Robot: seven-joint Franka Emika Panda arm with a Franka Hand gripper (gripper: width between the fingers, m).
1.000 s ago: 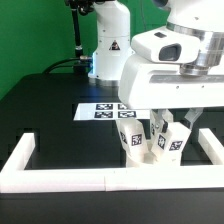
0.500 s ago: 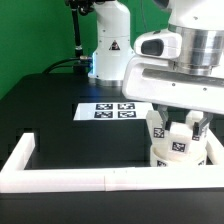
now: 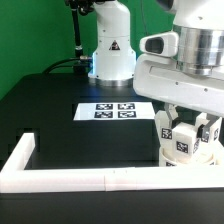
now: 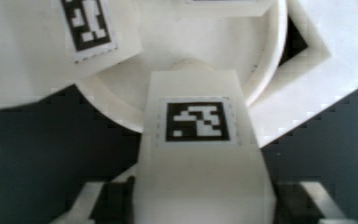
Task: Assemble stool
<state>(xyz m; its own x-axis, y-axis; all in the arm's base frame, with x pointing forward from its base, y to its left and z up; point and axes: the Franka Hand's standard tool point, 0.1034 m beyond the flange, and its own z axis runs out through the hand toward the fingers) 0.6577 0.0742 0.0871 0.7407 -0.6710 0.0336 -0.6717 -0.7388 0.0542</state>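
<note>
In the exterior view the white round seat (image 3: 186,159) lies at the exterior view's right, in the corner of the border wall, with white tagged leg blocks (image 3: 168,131) standing up from it. My gripper (image 3: 190,126) reaches down among them. In the wrist view my gripper (image 4: 202,206) is shut on one leg block (image 4: 199,125), whose tag faces the camera; dark pads (image 4: 117,200) press both of its sides. The seat (image 4: 247,60) lies beyond it, with another tagged leg block (image 4: 87,25) on it. The third leg is partly hidden by the hand.
The marker board (image 3: 112,110) lies flat on the black table behind the seat. The long white border wall (image 3: 80,179) runs along the front, with a short arm (image 3: 23,151) at the exterior view's left. The robot base (image 3: 110,50) stands at the back.
My gripper, the seat and its leg blocks have moved together toward the exterior view's right, into the wall's right corner. The grip has stayed shut.
</note>
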